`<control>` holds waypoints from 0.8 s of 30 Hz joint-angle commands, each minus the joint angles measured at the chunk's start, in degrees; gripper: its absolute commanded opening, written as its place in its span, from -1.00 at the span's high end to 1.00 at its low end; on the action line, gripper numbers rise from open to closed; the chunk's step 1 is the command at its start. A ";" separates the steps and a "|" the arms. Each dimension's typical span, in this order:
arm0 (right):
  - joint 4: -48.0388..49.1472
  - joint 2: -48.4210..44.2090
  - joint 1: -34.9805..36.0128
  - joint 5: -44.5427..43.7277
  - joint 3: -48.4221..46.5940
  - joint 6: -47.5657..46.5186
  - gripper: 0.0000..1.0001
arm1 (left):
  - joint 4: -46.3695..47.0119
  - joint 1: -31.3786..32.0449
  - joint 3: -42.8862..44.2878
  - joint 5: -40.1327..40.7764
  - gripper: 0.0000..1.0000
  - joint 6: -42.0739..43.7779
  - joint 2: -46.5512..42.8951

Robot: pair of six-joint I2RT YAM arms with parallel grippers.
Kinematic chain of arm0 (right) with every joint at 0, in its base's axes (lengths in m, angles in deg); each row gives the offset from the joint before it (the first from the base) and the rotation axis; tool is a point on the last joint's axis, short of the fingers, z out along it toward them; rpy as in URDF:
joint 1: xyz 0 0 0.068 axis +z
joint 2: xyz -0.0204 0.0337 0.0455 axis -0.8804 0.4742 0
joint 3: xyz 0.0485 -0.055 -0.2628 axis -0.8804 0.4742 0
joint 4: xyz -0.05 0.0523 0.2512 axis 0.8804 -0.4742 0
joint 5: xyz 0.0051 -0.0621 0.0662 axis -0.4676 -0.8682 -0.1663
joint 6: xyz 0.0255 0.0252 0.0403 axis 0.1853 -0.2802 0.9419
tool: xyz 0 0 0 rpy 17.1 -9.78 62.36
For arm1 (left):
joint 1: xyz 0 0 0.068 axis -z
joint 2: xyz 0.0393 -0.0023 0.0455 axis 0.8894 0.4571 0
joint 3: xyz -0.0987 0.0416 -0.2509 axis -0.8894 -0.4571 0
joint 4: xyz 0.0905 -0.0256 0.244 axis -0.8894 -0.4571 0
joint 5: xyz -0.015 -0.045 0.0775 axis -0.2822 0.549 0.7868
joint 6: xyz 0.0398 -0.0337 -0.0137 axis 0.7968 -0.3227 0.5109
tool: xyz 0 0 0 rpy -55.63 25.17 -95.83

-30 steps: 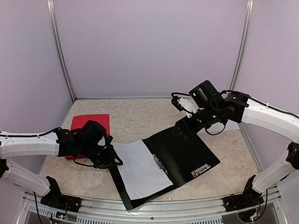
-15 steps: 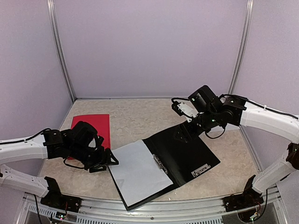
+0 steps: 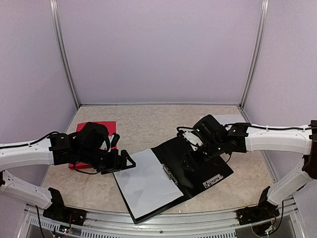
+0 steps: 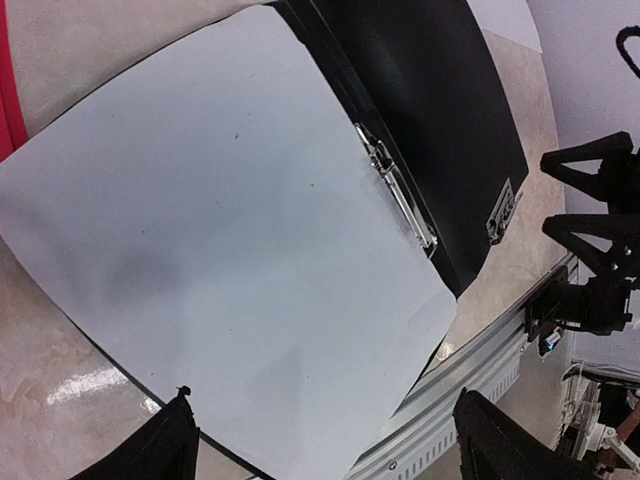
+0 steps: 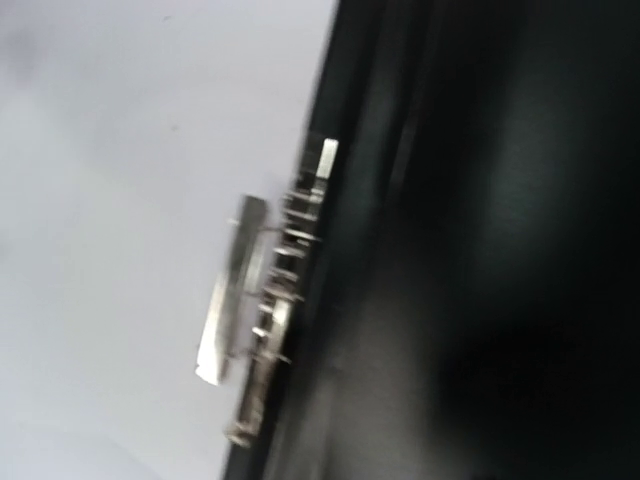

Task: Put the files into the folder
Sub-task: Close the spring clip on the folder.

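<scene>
Counter (image 3: 148,119): beige and marbled, with an open black folder (image 3: 195,179) lying near its front edge.
Room: plain lilac walls (image 3: 158,49), with metal posts (image 3: 63,54) in the far corners.
Sheet (image 3: 146,181): white, flat on the folder's left half, its edge at the clip (image 3: 170,174) on the spine.
Second sheet (image 3: 225,118): behind the folder's right corner, partly hidden by my right arm.
Red folder (image 3: 101,126): behind and left of the folder.
Left arm: reaches in low from the left. The left tool (image 3: 124,162) is at the folder's left edge, spread wide and gripping nothing.
Right arm: reaches in from the right. The right tool (image 3: 189,161) is over the folder's right half. I cannot tell its opening, because the wrist view is blurred.
</scene>
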 commanded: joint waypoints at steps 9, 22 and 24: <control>9.37 16.54 3.98 3.27 -5.94 -0.15 -0.04 | 4.89 0.31 4.87 5.01 -0.74 3.42 5.59; 6.62 25.00 4.96 4.12 -12.95 -1.92 0.55 | 1.65 -0.25 4.14 8.10 -0.76 4.41 2.80; 6.29 25.33 4.97 3.97 -13.32 -2.01 0.56 | 1.54 -0.37 3.92 8.10 -0.76 4.52 2.55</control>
